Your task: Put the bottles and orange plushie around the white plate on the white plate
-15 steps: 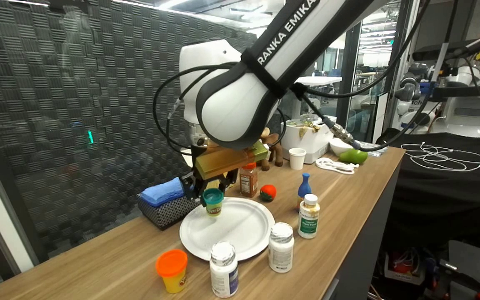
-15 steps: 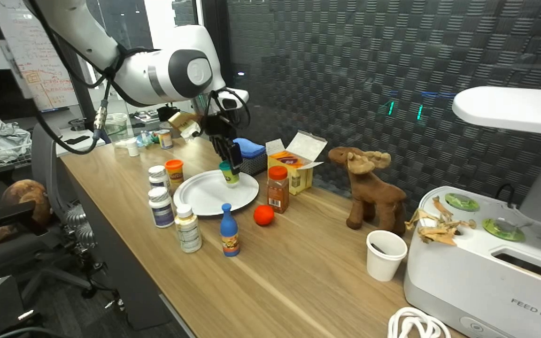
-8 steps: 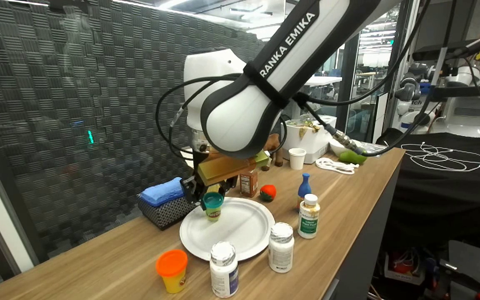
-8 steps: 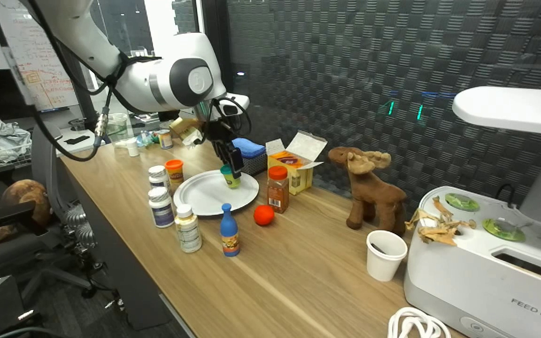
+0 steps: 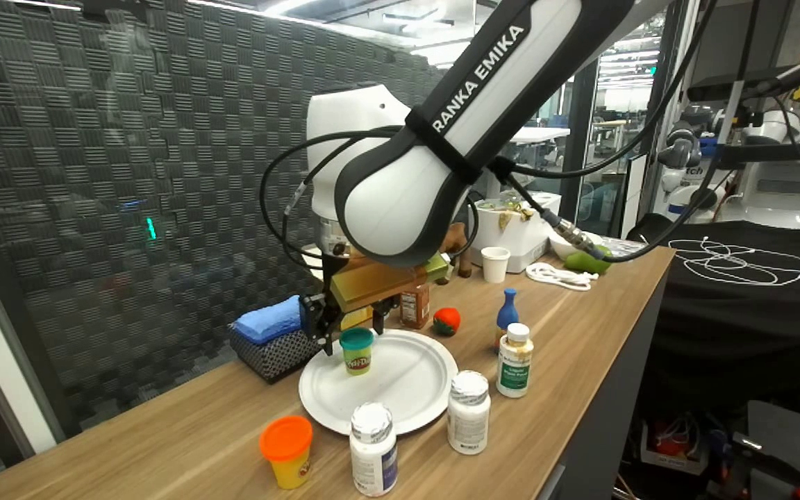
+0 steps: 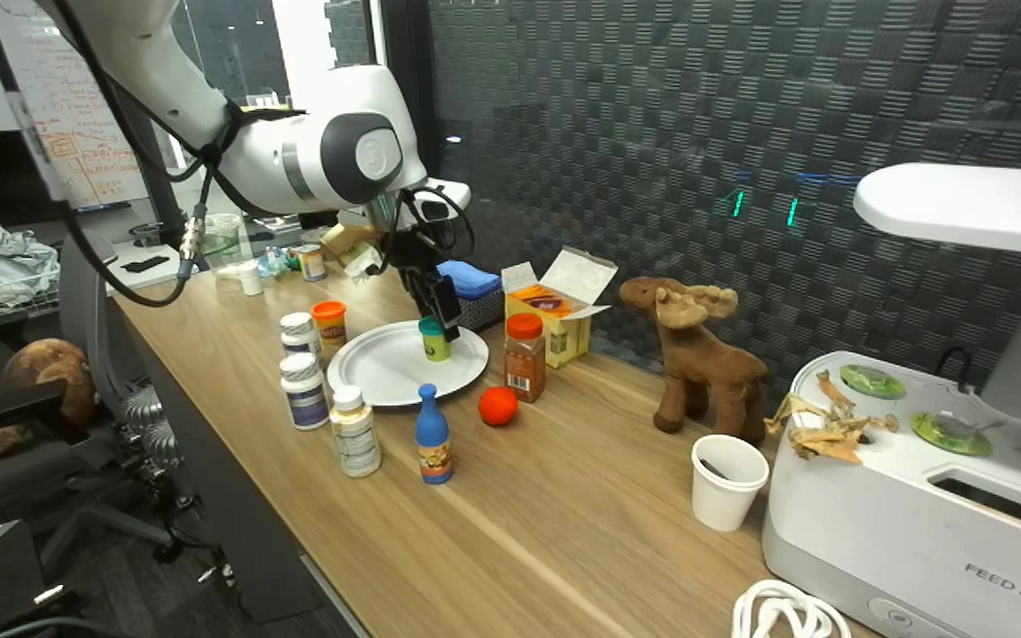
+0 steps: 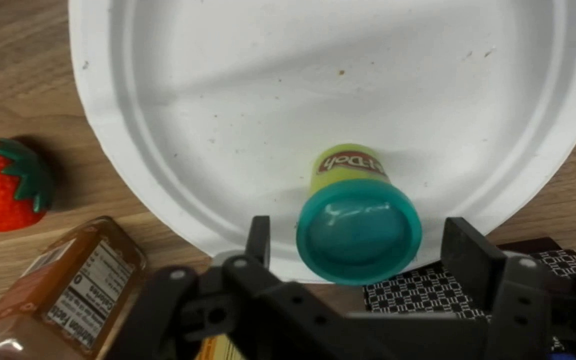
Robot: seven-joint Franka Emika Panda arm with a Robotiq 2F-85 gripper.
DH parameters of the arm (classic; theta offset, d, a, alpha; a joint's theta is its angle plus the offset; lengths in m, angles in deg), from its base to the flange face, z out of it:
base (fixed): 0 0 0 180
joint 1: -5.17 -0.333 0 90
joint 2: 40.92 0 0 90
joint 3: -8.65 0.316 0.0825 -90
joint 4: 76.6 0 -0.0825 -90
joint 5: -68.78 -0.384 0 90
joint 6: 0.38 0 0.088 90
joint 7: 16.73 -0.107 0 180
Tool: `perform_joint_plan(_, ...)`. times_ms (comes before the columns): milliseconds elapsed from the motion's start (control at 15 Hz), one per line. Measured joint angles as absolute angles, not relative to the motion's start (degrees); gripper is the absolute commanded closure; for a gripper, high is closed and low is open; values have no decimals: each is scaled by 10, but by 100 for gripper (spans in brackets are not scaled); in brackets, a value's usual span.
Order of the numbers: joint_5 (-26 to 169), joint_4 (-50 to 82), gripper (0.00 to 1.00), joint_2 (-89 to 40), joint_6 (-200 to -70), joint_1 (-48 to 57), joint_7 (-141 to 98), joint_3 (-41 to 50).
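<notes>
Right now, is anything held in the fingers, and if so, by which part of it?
Nothing is held: the fingers stand apart, with a gap on either side of the teal-lidded tub, which stands on the white plate.

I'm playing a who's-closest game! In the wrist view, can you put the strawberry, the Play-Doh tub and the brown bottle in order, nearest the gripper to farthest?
1. Play-Doh tub: standing on the white plate, between the open jaws of the gripper.
2. Brown bottle: off the plate, lower left.
3. Strawberry: off the plate, at the left edge.
</notes>
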State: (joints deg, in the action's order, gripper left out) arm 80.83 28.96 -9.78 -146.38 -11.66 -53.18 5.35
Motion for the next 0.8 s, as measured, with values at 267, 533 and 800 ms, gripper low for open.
perform_joint_plan(267, 809, 289, 0, -108, -1459, -119, -532, 53)
perform_joint_plan(533, 818, 286, 0, -142, -1413, -144, -533, 56)
perform_joint_plan(800, 813, 285, 0, -174, -1353, -165, -532, 101)
